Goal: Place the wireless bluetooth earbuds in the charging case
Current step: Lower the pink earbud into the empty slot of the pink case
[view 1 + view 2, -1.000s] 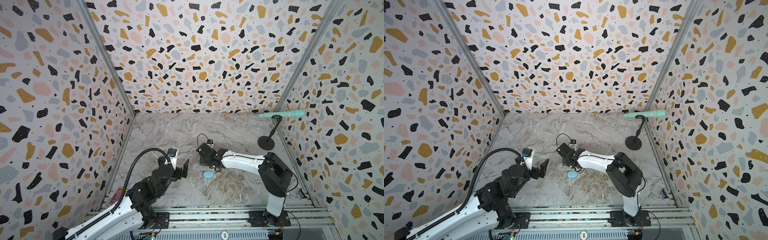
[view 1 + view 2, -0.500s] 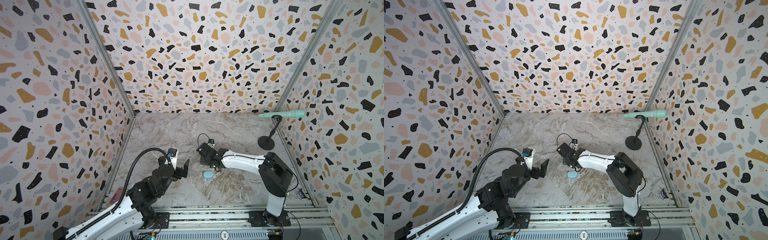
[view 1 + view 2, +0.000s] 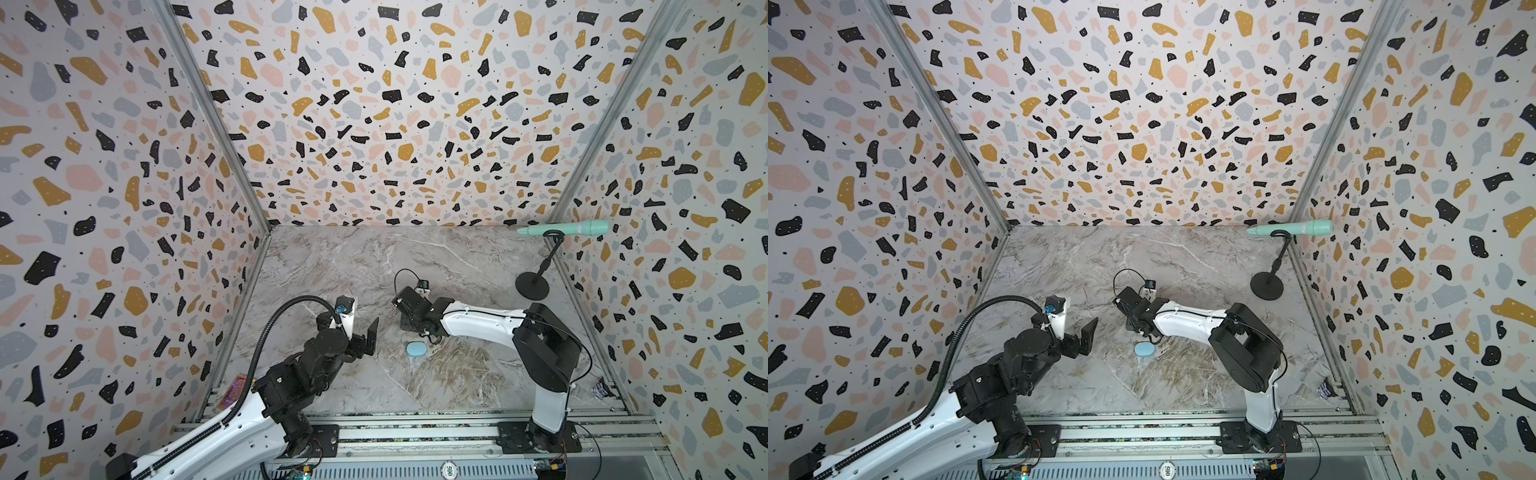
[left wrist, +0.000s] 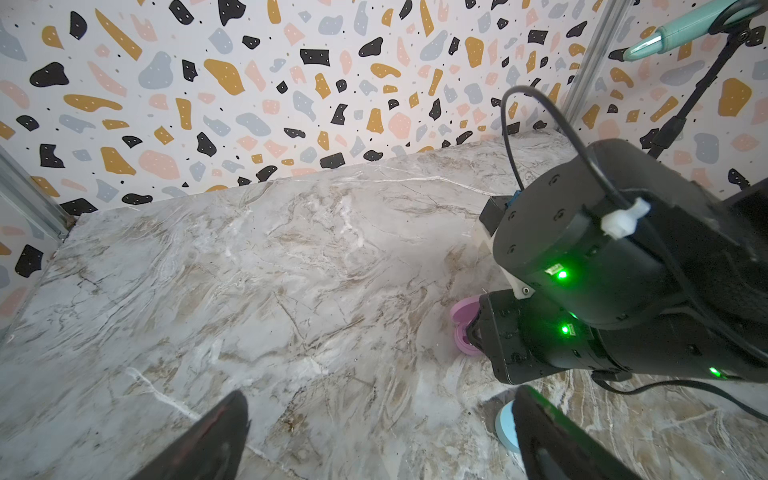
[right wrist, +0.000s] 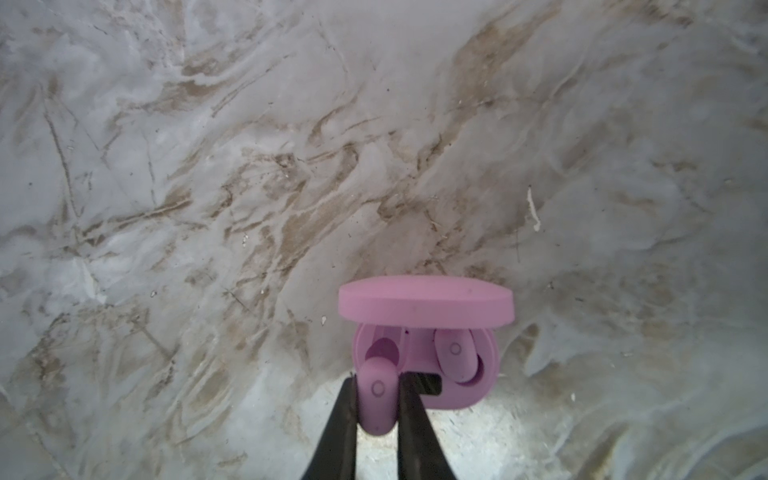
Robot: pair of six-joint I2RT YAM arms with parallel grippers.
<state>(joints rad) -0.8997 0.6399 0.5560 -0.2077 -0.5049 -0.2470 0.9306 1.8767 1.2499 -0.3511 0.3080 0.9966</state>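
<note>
The right wrist view shows a pink charging case (image 5: 453, 395) lying open on the marble table, its lid (image 5: 424, 305) raised. One pink earbud (image 5: 455, 353) sits in a slot. My right gripper (image 5: 377, 380) is shut on a second pink earbud (image 5: 377, 399), held just over the empty slot (image 5: 382, 348). In both top views the right arm covers this case. A closed light blue case (image 3: 416, 349) (image 3: 1144, 349) lies beside it. My left gripper (image 4: 378, 403) hangs open and empty above the table, left of the blue case (image 4: 505, 428).
A mint microphone (image 3: 565, 228) rests on a black stand (image 3: 532, 286) at the back right corner. Terrazzo walls close in three sides. A pink card (image 3: 235, 390) lies by the front left rail and a small wrapper (image 3: 600, 388) by the front right.
</note>
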